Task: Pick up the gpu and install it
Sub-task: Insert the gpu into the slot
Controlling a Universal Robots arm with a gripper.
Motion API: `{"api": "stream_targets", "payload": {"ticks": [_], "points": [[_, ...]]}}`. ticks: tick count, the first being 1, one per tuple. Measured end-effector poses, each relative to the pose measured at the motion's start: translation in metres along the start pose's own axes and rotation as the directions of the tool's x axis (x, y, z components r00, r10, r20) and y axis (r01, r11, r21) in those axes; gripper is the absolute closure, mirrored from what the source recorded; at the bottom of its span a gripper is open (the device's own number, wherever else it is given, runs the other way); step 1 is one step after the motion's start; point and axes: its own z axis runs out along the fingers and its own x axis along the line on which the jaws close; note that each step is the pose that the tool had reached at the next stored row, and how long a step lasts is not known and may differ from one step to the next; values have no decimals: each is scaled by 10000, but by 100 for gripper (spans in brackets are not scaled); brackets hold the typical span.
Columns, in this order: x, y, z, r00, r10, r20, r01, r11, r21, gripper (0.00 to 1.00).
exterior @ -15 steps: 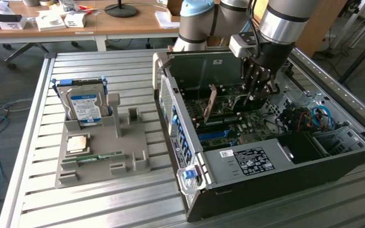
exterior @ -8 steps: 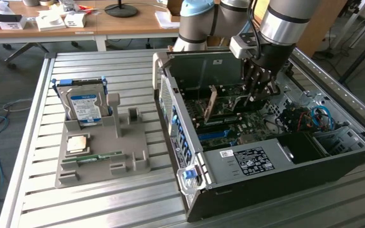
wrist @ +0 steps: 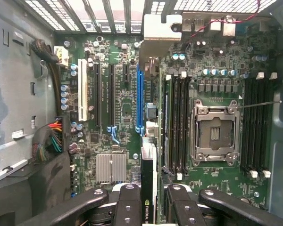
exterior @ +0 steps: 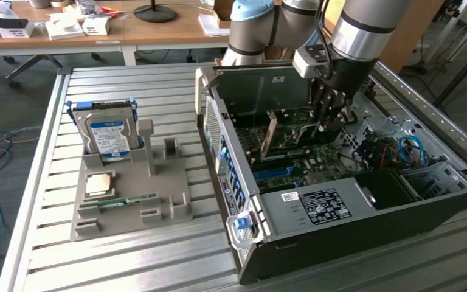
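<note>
**Gpu gripped and lowered into the open case, seating unconfirmed.**

Gripper (wrist: 152, 189) jaws part-way closed, clamped from both sides on the thin, flat gpu (wrist: 148, 160), dark edge-on with an NVIDIA label. Held upright over the green motherboard (wrist: 125, 108) inside the black, open-sided computer case (exterior: 428, 201), just beside the long blue expansion slot (wrist: 140, 94) and running parallel to it. Pick-up plainly done and the carry into the case done too. Probably left: pressing the card home and letting go. Cannot tell whether the bottom edge has entered a slot. Outside the case, on the grey moulded holder (exterior: 168, 204), the silver hard drive with a blue-white label (exterior: 107, 137) and the slim green memory stick (exterior: 118, 202).
</note>
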Motion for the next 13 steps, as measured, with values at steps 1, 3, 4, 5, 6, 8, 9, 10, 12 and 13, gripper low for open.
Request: {"api": "stream_targets", "payload": {"ticks": [1,3,4,5,6,8,9,10,12,13], "points": [[0,0,1,10000,0,-2,0,10000,0,74],[0,0,1,10000,0,-4,0,10000,-1,74],[0,0,1,10000,0,-2,0,10000,-1,74],[0,0,1,10000,0,-2,0,10000,0,74],[0,2,2,10000,0,-2,0,10000,0,74],[0,26,6,10000,0,-1,0,10000,0,74],[0,40,7,10000,0,-2,0,10000,0,74],[0,54,9,10000,-1,-1,1,10000,0,74],[1,75,11,10000,0,-1,0,10000,0,74],[0,77,11,10000,0,-2,0,10000,1,74]]}}
